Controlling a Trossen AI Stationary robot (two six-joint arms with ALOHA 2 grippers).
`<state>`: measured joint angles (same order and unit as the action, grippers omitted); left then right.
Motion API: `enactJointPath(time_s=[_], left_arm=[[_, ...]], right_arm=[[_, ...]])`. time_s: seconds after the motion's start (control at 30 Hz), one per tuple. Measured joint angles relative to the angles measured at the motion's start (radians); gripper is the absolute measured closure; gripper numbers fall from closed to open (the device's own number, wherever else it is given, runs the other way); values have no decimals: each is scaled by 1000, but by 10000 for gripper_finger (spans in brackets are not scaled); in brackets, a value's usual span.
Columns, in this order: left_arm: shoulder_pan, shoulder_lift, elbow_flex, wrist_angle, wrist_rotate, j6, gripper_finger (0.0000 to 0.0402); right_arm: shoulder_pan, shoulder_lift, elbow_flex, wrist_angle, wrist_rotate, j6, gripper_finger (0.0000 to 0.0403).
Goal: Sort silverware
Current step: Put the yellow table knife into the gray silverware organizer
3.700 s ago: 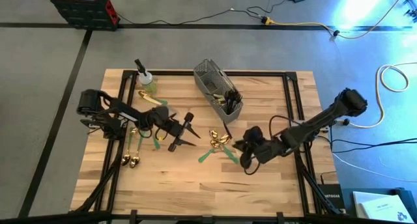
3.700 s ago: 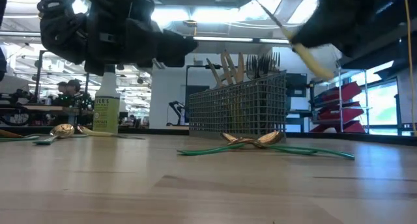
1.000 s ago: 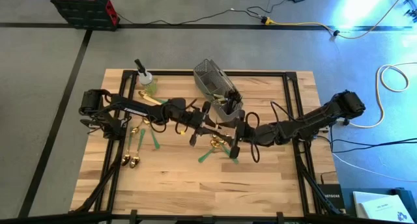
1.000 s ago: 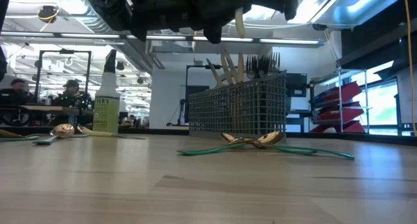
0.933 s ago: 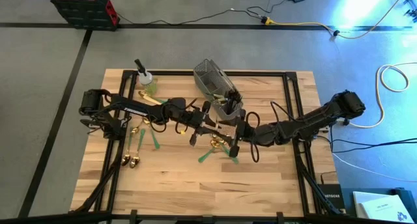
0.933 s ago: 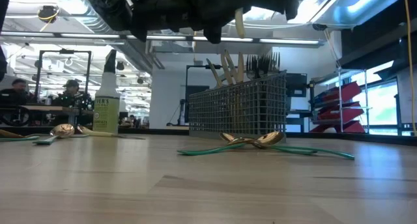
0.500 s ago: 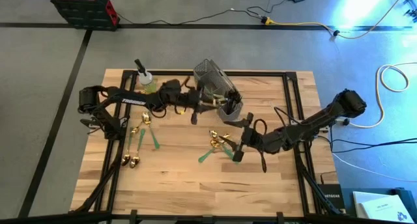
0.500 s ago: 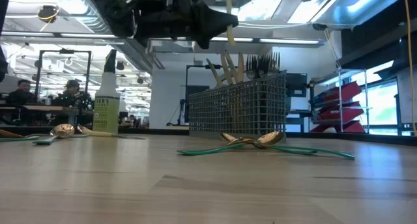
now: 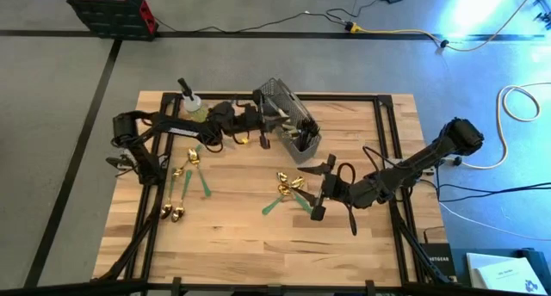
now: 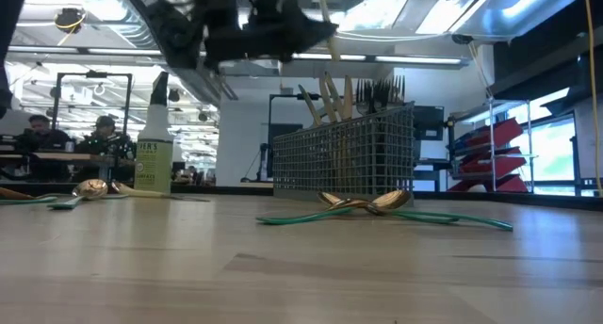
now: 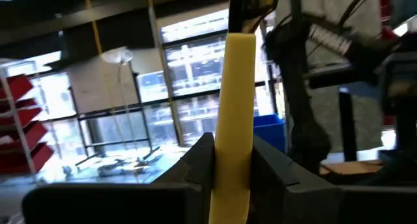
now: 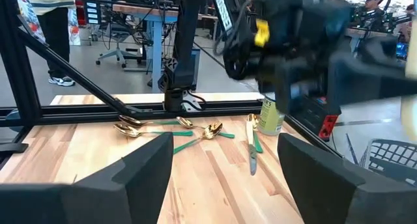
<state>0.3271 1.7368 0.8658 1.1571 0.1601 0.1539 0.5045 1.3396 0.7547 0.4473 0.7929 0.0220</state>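
Left gripper (image 11: 231, 168) is clamped on a cream-handled piece (image 11: 236, 94), held upright over the table's 12 o'clock area, just at the left side of the wire-mesh caddy (image 9: 289, 120). Step in hand, I'd judge: drop it into the caddy.

To do it well: keep the handle vertical, centre it over a compartment holding matching cream pieces, and lower before letting go (a high drop could bounce off the mesh rim). Which compartment lies under it, I can't tell.

Piece itself: flat, pale yellow-cream handle, straight-sided; working end is hidden, so fork, knife or spoon is unknown.

Near to far on the table (image 9: 258, 244):
- Right gripper (image 9: 320, 193) at about 4 o'clock, fingers spread wide, empty, hovering by a crossed trio of gold spoons with green handles (image 10: 377, 209).
- More gold and green silverware (image 9: 182, 188) at 9 o'clock.
- Caddy at 12, already bristling with black forks (image 10: 382, 90) and cream handles.
- Spray bottle (image 10: 154, 156) at 11.
- People at desks in the room beyond.
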Motion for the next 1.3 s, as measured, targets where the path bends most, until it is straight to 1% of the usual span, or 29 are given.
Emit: enactJointPath(time_s=[0.13,0.23,0.27,0.43,0.53,0.77,0.83,0.97,1.03,1.17,1.3], left_arm=[[10,101,35,52,-54,8,352],[24,157,70,68,-49,-4,352],[29,170,79,75,-33,-16,352],[36,193,91,61,-21,-96,352],[36,194,90,47,9,-116,352],[28,196,89,44,13,-157,350],[28,196,88,42,14,-165,332],[27,197,88,41,13,-175,282],[27,198,87,41,13,-177,267],[27,198,87,41,13,-177,249],[27,199,87,41,13,-177,244]], right_arm=[[0,0,0,-2,0,24,146],[0,0,0,-4,-15,28,146],[0,0,0,-7,-18,28,146],[0,0,0,-11,-25,29,146],[0,0,0,-23,-26,44,146],[-1,1,0,-64,-26,101,146],[-1,1,0,-63,-26,103,146],[-1,2,0,-63,-26,104,146],[-1,2,0,-63,-26,104,146],[-1,2,0,-63,-26,104,146],[-1,2,0,-63,-26,104,146]])
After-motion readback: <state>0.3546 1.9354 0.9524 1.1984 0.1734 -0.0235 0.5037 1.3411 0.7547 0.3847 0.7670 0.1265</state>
